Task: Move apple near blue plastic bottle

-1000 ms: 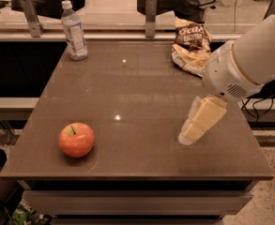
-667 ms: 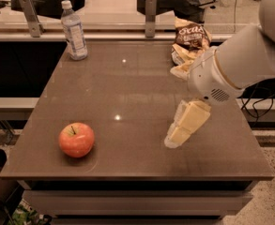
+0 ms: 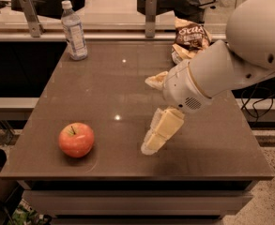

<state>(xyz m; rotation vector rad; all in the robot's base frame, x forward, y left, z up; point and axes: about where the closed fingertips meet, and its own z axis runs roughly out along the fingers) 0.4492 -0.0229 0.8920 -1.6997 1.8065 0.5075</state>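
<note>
Camera view: apple (image 3: 76,139) ungrasped, well apart from blue plastic bottle (image 3: 74,32); empty pincer (image 3: 149,147) hangs near apple, open.

Red-orange apple (image 3: 76,139) stem-up front left, blue plastic bottle (image 3: 74,32) upright back left, gripper (image 3: 149,147) right of apple.
</note>
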